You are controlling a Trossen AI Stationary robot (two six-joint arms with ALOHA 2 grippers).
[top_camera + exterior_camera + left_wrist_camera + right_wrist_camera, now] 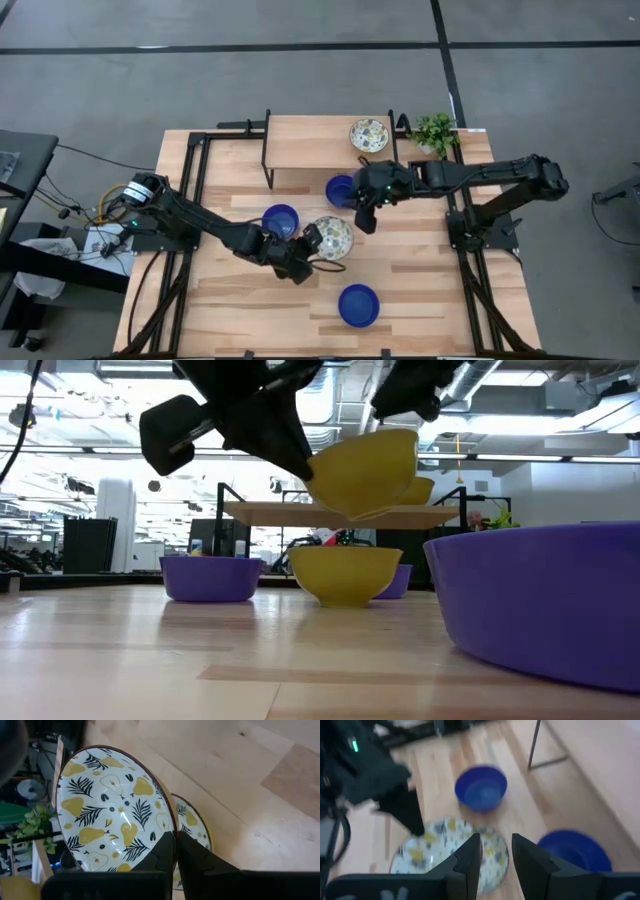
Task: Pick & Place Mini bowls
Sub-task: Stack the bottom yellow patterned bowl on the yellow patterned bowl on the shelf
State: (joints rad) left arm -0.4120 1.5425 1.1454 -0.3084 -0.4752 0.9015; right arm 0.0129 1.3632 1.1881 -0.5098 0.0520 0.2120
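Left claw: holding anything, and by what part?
Yes. Left claw grips a patterned bowl by its rim, lifted and tilted above a second patterned bowl.

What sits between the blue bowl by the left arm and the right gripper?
In the high view, the patterned bowl pinched at its rim by the left gripper lies between the blue bowl and the right gripper; the low view shows it lifted above another bowl.

Your two arms are dark, near-black jointed links. The left arm [200, 222] carries a bundle of coloured cables at its base, with a small green light glowing nearby. Each hand ends in two blocky, matte black fingers [470, 857] with angular, wedge-shaped tips.
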